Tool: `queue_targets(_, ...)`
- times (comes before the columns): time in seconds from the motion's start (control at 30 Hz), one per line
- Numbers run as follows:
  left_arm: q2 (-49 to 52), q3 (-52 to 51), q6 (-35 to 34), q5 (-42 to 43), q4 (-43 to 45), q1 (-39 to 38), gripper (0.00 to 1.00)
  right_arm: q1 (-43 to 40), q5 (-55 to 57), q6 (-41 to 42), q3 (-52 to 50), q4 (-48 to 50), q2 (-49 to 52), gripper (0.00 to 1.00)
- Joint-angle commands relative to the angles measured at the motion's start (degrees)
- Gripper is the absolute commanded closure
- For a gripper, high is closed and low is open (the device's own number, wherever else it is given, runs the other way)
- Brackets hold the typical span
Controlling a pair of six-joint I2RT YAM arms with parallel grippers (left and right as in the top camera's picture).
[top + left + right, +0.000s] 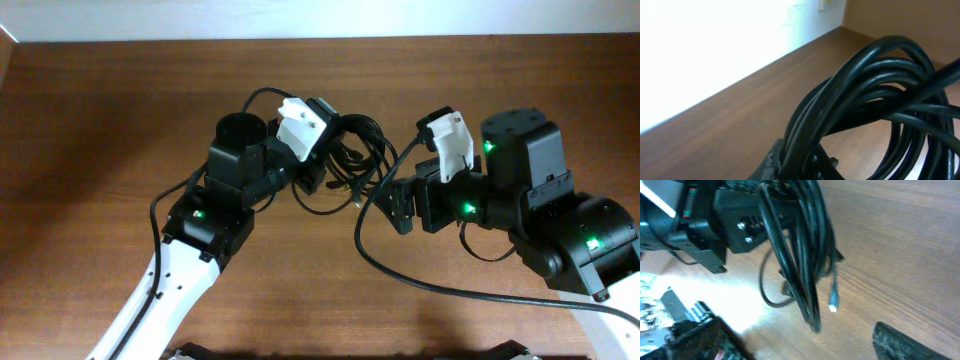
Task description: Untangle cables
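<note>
**Above the table, a bundle lifted but not yet separated**

Near the middle of the wooden table (100, 130), the cables (350, 160) hung as one bundle from the left gripper (311, 177). Its jaws were clenched on the upper part of the loops. In the left wrist view the strands passed directly between the two ribbed fingers (773, 159). The right gripper (399, 206) waited just beside the bundle, released. Its dark padded fingers (905, 342) stood wide apart and nothing was between them.

As I judge it, the task was only at the beginning. The bundle was raised and presented to the other arm, but no single cable was pulled out and none lay separately on the table. Finding one free end and drawing it through the loops remained to be done.

The cords were thin, round and black, with a smooth, slightly shiny coat that caught the light. They made several long oval loops lying close together, some crossing the others. One small plug (833, 300) with a pale tip dangled free below the loops, high above the table. The table surface was brown wood with fine straight grain.
</note>
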Motion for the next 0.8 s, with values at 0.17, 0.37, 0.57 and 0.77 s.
queue_targets(0.17,-0.35,0.37,26.03,-3.48,-1.03,0.07,1.00,0.13,13.00,9.14,1.84,3.72,-1.18,0.02)
queue_targets(0.37,-0.35,0.37,44.54,25.35,-2.54,0.09,1.00,-2.91,14.08,20.50,3.65,2.03,-1.90,0.01)
queue_targets(0.57,-0.35,0.37,49.46,42.32,4.98,2.49,1.00,-11.34,-3.78,19.56,3.65,-4.98,-1.88,0.01)
queue_targets(0.77,-0.33,0.37,49.44,51.74,9.75,5.55,1.00,-11.74,-17.27,13.31,3.65,-6.25,-1.88,0.00)
